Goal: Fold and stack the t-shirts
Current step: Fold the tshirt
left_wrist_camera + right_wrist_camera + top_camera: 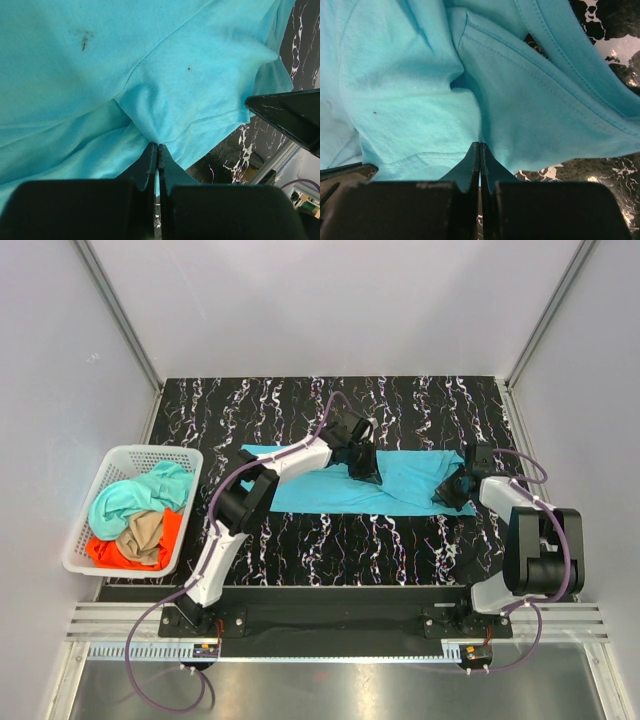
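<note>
One t-shirt only is in work at this moment. The bright cyan t-shirt (300,492) lies across the middle of the worktop (330,550) as a long flat band, and it is not yet a small folded rectangle. Both pincers have hold of it. The left pincer (366,468) is fully closed on a small pinch of the cyan cloth, near the middle of the band and toward its far edge. In your left wrist view the two fingers are pressed together, with the fabric drawn up between them. The right pincer (452,490) is closed in the same way on a fold of the cloth at the right end, close to the collar (570,35).

Three more shirts lie crumpled in the white basket (118,456) at the left of the worktop: a mint-teal t-shirt (130,498), a tan t-shirt (145,530) and an orange-red t-shirt (108,553). You have no folded stack anywhere in view. So I judge the task to be in its early part: the first shirt is perhaps half folded, the other three look untouched, and the stacking is not begun.

Of writing there is very little. Inside the collar a small dark label (535,46) shows a yellowish mark, but it is too small to read. The shirt carries no print that I can see, only some small dark spots (84,40).
</note>
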`<state>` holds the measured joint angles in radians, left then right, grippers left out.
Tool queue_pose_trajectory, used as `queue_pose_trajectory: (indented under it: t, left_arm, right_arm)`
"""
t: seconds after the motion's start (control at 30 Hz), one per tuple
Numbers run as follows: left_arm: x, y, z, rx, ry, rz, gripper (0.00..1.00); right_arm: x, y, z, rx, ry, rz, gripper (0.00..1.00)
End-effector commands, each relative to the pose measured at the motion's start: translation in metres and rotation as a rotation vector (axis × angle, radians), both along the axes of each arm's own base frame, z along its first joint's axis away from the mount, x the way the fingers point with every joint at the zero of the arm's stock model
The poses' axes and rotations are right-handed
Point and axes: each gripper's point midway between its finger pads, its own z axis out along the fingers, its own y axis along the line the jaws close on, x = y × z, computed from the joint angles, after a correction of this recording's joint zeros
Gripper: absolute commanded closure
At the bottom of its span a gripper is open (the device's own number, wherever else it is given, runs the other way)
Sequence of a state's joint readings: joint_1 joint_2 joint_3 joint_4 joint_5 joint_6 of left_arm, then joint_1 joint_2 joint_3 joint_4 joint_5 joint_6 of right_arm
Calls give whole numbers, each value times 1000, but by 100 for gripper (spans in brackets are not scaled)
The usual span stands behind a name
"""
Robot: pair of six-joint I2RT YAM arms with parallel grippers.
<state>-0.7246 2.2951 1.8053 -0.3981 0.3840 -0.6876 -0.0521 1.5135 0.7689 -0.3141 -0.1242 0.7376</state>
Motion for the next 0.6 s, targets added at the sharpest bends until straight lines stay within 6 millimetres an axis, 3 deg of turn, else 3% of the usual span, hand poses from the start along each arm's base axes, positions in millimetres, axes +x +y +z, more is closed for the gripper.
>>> queue_pose_trajectory:
  t: [0.0,0.2,0.57]
  left_arm:
    - [12,-7,37,-29,-55,25,100]
    - [16,1,50,-2,-14,94,100]
    - [18,15,43,45,6,97,100]
  right_arm:
    - [5,3,24,-9,-68,17,100]
    - [8,7,42,10,-120,31,100]
    - [-4,20,66,71,-175,32,100]
